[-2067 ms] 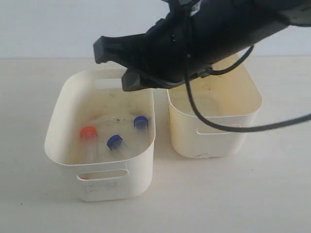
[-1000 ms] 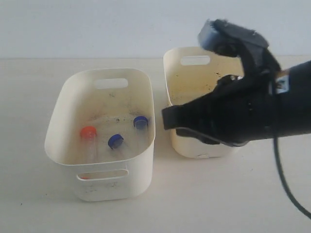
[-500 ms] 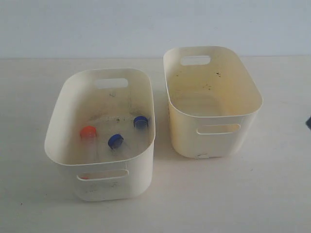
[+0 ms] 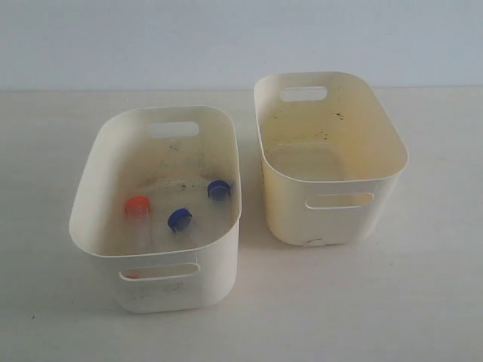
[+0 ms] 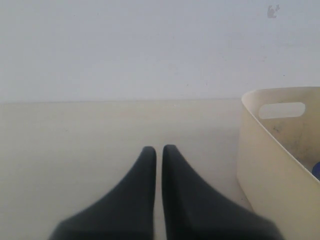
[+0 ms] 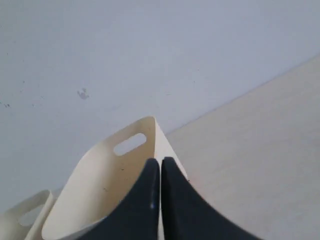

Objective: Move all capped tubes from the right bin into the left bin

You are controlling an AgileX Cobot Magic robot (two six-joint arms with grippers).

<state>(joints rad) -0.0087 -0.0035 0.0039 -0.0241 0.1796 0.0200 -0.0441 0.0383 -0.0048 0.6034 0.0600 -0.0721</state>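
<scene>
In the exterior view the pale, scuffed left bin [image 4: 215, 279] holds three capped tubes: one with an orange cap [image 4: 137, 204] and two with blue caps [image 4: 179, 219] [image 4: 218, 188]. The yellower right bin [image 4: 287, 211] stands beside it, and its visible floor shows only dark specks. Neither arm appears in the exterior view. In the left wrist view my left gripper [image 5: 158, 148] is shut and holds nothing, low over the table beside the left bin [image 5: 265, 170]. My right gripper [image 6: 161, 160] is shut and holds nothing, in front of the right bin [image 6: 95, 190].
The two bins stand close together on a pale tabletop [image 4: 392, 302], with a plain light wall [image 4: 151, 38] behind. A blue cap [image 5: 317, 171] peeks in at the edge of the left wrist view.
The right arm reached over the left bin two seconds ago, then drew back to the right and left the exterior view. The three tubes have not moved.
</scene>
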